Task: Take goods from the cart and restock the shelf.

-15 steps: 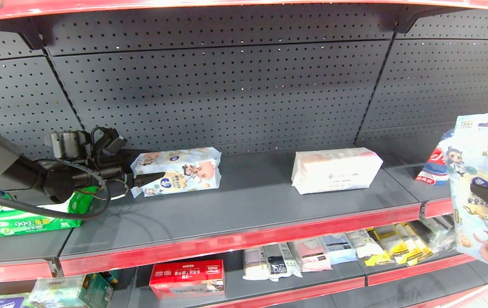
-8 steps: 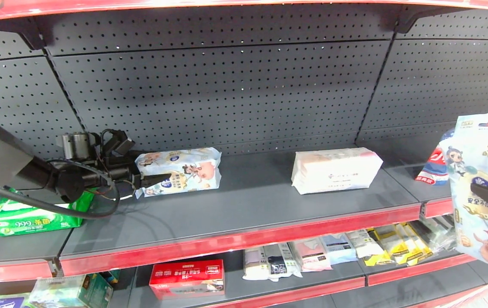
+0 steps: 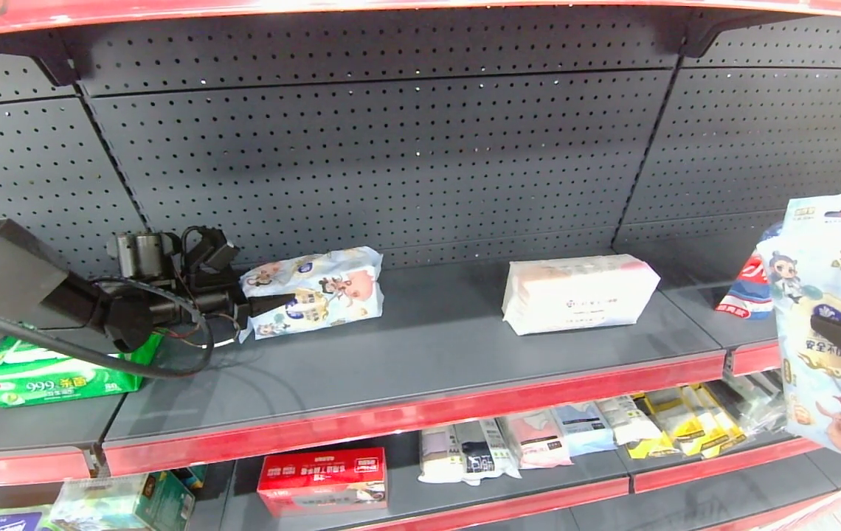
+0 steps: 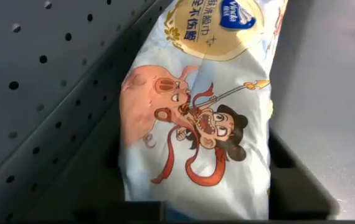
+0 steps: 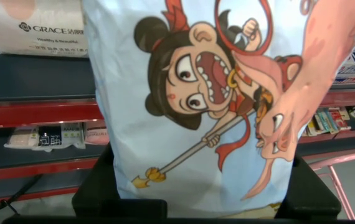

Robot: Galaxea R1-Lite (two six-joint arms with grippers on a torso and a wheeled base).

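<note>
Far left on the shelf (image 3: 406,354): green pack (image 3: 52,372), lying flat, not involved.

Next, the left gripper (image 3: 277,299): fingers closed across one end of the cartoon pack (image 3: 332,287). The pack sits at the back of the shelf, slanted, close to the perforated back wall (image 3: 391,162). Cannot tell whether its underside is fully down.

Centre-right: white pack (image 3: 579,293), flat on the shelf, well apart from the cartoon pack. Beyond it, a red-and-blue pack (image 3: 749,287) on the next section.

Far right, the right gripper (image 3: 833,335): fingers clamped on a big bag (image 3: 837,258), held in the air before the shelf's right end.

Step in hand, as I read it: placing the cartoon pack. To do it well:
- Square it to the back wall and settle it flat.
- Part the fingers just enough to free it.
- Back out straight so the soft film is not dragged along.
- Leave the gap towards the white pack free for the big bag.

Views: the left wrist view gives both fingers (image 4: 293,180) flanking the pack, and its nearness to the back wall. In the head view the pack hides the far finger. The right wrist view likewise gives a finger on each side of the bag, against one across its front in the head view.
</note>
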